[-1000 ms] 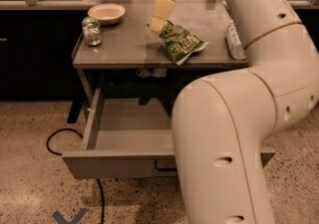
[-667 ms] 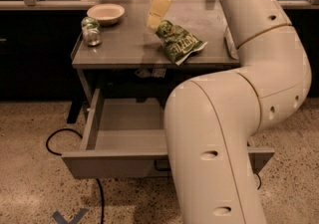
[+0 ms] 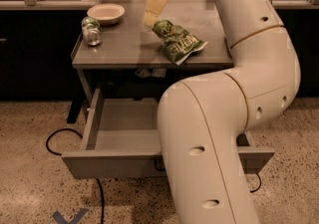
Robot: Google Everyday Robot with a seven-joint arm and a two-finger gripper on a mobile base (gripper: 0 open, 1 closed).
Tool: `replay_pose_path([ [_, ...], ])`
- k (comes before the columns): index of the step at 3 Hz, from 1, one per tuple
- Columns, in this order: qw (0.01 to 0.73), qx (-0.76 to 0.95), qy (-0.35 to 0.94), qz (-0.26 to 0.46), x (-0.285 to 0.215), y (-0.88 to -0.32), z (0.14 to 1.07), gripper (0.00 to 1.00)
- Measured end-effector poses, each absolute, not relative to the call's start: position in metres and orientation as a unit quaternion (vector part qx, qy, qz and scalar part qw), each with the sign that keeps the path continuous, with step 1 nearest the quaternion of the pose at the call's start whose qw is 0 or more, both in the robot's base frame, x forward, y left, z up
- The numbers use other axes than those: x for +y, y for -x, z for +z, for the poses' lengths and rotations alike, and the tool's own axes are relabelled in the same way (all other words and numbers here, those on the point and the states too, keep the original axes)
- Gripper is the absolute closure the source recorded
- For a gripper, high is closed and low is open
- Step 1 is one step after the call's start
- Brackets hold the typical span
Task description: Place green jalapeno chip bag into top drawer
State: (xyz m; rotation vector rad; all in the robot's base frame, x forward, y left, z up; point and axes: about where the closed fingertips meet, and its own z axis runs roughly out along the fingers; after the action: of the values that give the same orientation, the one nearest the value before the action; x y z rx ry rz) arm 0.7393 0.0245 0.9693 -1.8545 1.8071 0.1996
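The green jalapeno chip bag (image 3: 177, 42) lies crinkled on the grey table top (image 3: 119, 49), right of centre, its pale end toward the front right. My gripper (image 3: 150, 20) hangs down from the top of the view, just left of the bag's far end and close to it; I cannot tell whether it touches the bag. The top drawer (image 3: 122, 128) under the table stands pulled out and looks empty where it shows. Its front panel (image 3: 109, 164) faces me; the handle is partly hidden behind my arm.
A white bowl (image 3: 105, 13) and a small green-topped can (image 3: 90, 31) stand at the table's back left. My large white arm (image 3: 219, 133) covers the right side of the drawer and table. A black cable (image 3: 57, 138) lies on the speckled floor.
The gripper has shifted slightly left, staying above the bag's far end. The bag has stayed on the table. The arm now fills less of the lower view.
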Motion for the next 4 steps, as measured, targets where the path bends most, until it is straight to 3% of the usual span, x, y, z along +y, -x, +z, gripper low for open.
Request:
replay_pose_path([
  [4, 0.272, 0.669, 0.687, 0.073, 0.0277, -0.7419, 0.9704, 0.0],
])
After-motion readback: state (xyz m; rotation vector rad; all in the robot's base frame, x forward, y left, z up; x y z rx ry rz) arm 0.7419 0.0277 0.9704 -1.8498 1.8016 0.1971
